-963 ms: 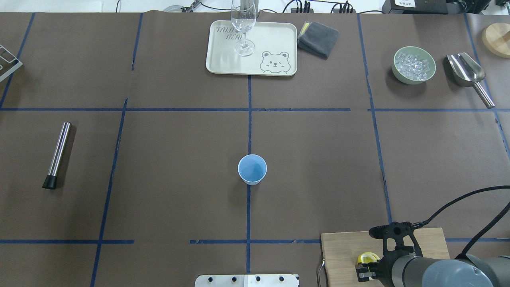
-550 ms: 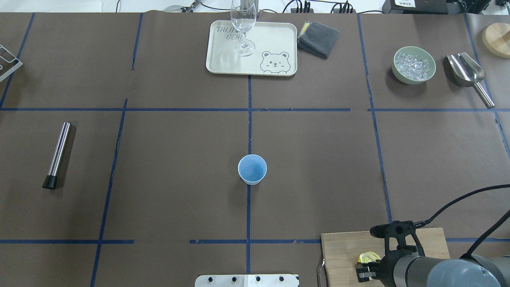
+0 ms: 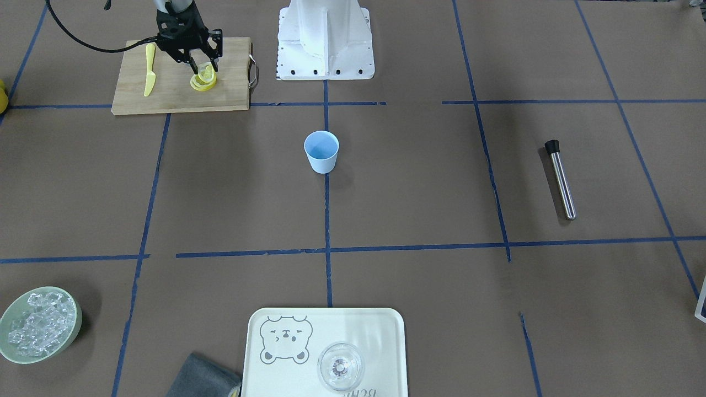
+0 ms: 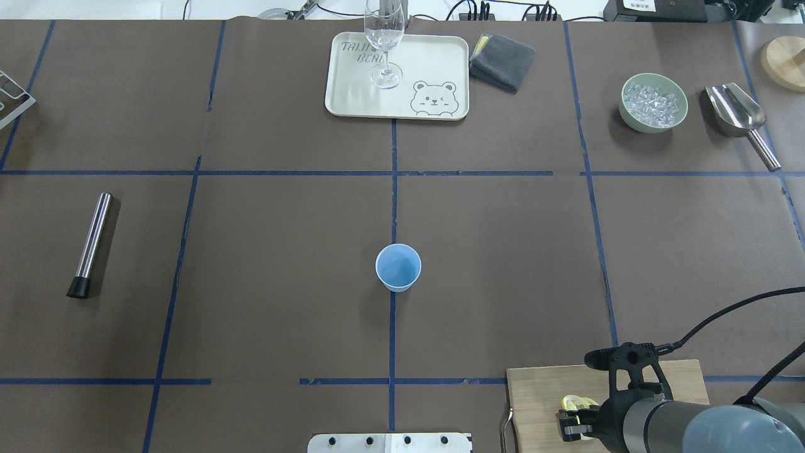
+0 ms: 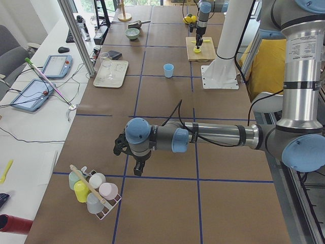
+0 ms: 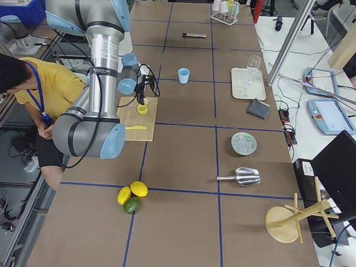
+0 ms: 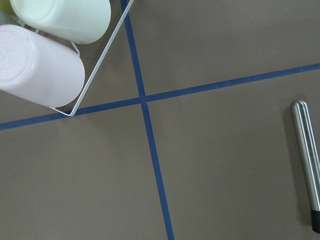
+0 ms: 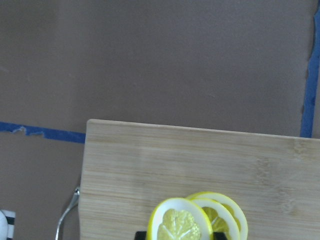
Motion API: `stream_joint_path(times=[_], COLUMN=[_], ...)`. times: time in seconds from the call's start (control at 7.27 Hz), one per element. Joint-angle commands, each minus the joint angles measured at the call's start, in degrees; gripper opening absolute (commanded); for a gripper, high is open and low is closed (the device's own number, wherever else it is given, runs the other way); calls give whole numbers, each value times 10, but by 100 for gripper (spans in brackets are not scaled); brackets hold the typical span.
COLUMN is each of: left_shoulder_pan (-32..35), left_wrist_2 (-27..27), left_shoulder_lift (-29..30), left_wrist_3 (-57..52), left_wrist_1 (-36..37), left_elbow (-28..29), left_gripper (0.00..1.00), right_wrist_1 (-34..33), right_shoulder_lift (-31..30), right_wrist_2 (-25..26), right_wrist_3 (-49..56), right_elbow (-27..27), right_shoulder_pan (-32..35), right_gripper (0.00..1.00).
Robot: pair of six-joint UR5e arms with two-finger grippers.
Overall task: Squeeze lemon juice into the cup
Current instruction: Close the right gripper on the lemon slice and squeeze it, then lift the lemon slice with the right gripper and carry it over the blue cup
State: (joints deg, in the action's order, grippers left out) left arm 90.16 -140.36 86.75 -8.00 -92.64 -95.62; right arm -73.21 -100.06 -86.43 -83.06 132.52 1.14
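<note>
Tabletop: brown sheet gridded with blue tape. It carries every item listed below.
Cutting board: wooden, at the near right of the tabletop beside the robot's base. A yellow knife lies along its outer side, and the lemon slices sit toward its inner side.
Left gripper: hangs over bare tabletop at the far left end, near a wire rack of cups, well apart from board and cup. Whether its jaws are wide or narrow cannot be told. It appears to play no part at this stage.
Right gripper: pointed straight down over the cutting board. The jaws are narrow and set on either rim of the front lemon slice.
Cup: light blue, upright, mid-tabletop on the centre tape line, well apart from the board. Nothing shows against its blue inside, so nothing appears to have been squeezed into it yet.
Lemon slice: held between the jaws just above the board, pale face toward the wrist camera, lifted off the other slices. Judged stage: the pick-up is under way. Lifting has begun; carrying over the cup and squeezing remain.
</note>
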Motion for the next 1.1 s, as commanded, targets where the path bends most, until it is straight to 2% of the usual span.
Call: stream_joint_path(times=[0.0,0.41,0.83,0.96], left_shoulder_pan=[0,-1,0,0], left_wrist_2=[0,0,0,0], left_shoulder_lift=[0,0,0,0], left_wrist_3=[0,0,0,0], left_wrist_1=[0,0,-1,0], left_elbow=[1,1,-1,-1], left_gripper=[100,100,100,100], right_wrist_1=[0,-8,-11,-36], right_shoulder_lift=[6,96,204,259], right_wrist_2=[-1,-1,-87,-96], right_wrist_3=[0,1,1,1], right_elbow=[8,-22,-85,-112], right_shoulder_pan=[18,67,175,197], right_gripper=[52,53,55,56])
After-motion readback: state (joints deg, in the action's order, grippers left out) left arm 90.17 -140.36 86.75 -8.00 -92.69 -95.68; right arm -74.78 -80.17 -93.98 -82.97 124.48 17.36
